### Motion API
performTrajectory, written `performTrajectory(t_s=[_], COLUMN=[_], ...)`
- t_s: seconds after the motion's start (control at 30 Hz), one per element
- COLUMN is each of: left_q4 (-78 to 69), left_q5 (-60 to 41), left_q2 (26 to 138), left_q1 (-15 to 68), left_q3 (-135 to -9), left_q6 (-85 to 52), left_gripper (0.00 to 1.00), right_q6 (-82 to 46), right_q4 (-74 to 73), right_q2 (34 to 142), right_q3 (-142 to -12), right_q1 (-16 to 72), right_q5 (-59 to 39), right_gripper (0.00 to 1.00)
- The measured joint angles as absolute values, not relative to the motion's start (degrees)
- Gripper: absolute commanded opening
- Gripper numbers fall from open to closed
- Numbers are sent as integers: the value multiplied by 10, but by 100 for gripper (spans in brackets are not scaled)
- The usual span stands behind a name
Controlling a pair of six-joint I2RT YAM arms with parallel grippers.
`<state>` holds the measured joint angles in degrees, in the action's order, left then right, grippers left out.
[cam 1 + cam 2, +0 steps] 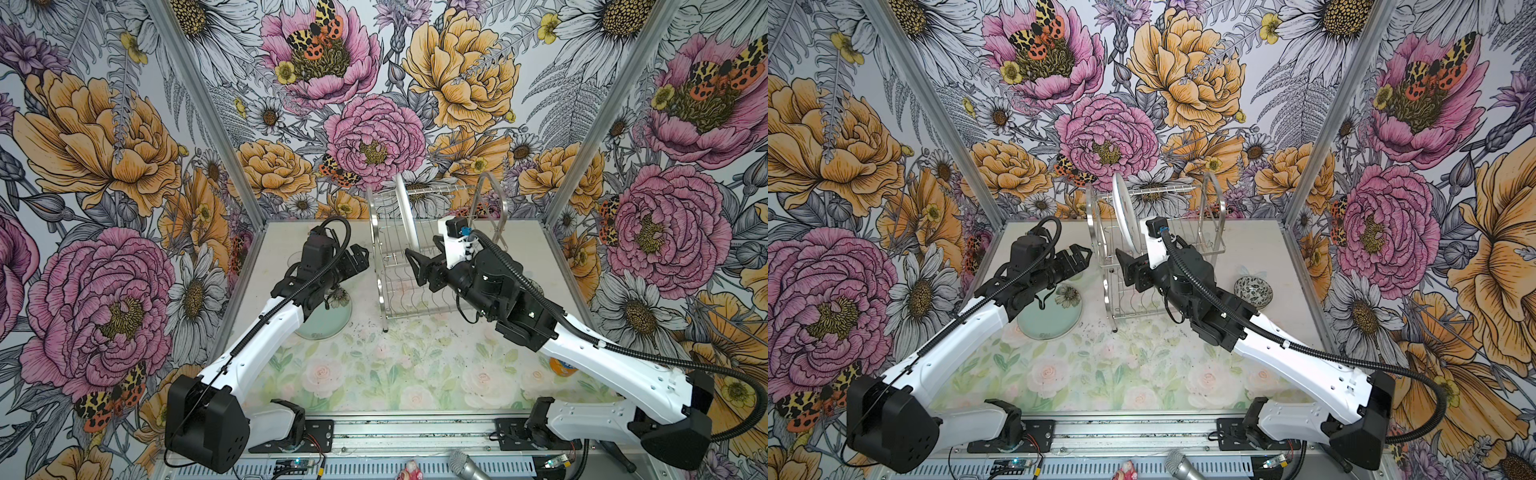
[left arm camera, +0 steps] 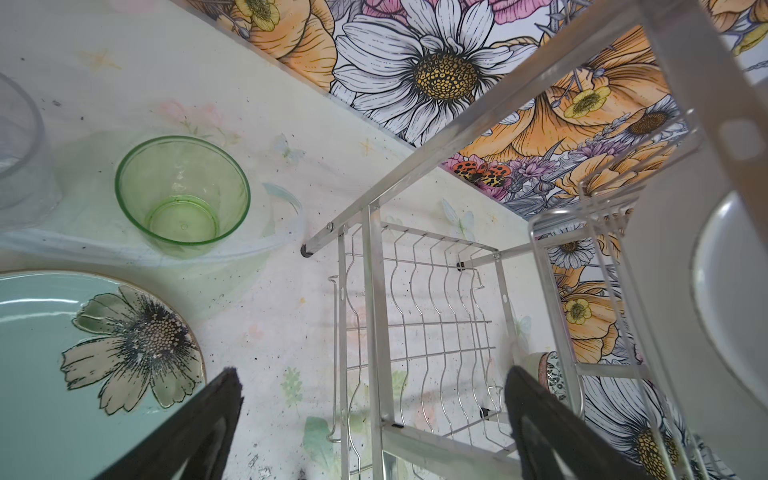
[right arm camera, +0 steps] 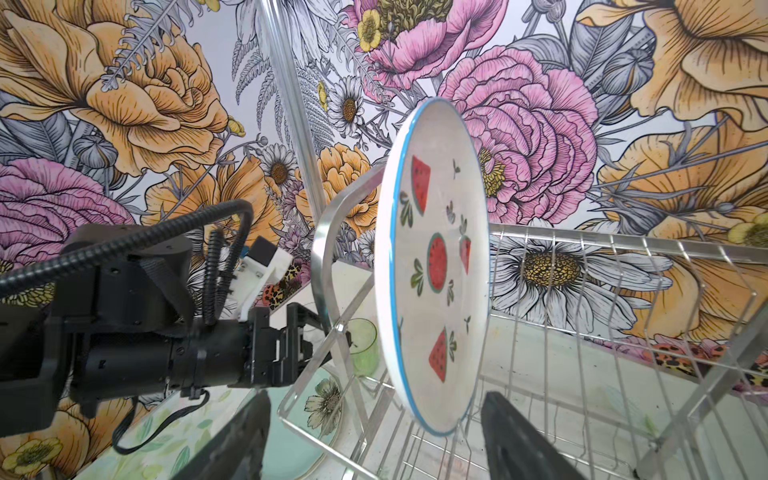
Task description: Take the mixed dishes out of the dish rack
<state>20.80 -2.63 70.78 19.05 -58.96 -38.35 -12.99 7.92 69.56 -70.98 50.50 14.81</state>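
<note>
Everything is bright with soft, even light and faint shadows, the shiny dish rack (image 1: 384, 286) glints a little, walls bend near picture edges, and the close black fingers (image 2: 195, 432) look blurry.

watermelon-print white plate (image 3: 432, 266); aqua plate (image 2: 50, 374) w/ flower; green tumbler (image 2: 183, 195)

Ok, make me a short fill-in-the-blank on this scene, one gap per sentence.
1. The plate standing in the rack has a ______ print.
2. The aqua plate lies flat on the ______.
3. The left gripper and right gripper are both ______, holding nothing.

Missing words: watermelon; table; open.
</note>
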Motion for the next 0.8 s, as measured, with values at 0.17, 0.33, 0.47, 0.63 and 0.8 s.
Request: performTrajectory(t_s=[0.17,0.33,0.47,0.63,0.8], left_q4=[213,225,228,231,236], left_q5=[-33,-44,-48,-57,-70], left_q2=[670,621,564,510,489], left_q1=[163,146,141,129,118], left_q3=[-574,-553,-535,-530,-527], left_q6=[-383,-383,-383,-383,-375], left_gripper=[99,99,99,99,99], right_q6=[-124,-119,-112,-97,-86], right_q4=[79,80,79,79,79], right_q2=[728,759,776,801,827], right_q3=[-733,-748,-762,-786,-804], right_q1=[490,488,487,486,483], right_q5=[150,150,153,160,172], right_gripper=[78,75,67,59,51])
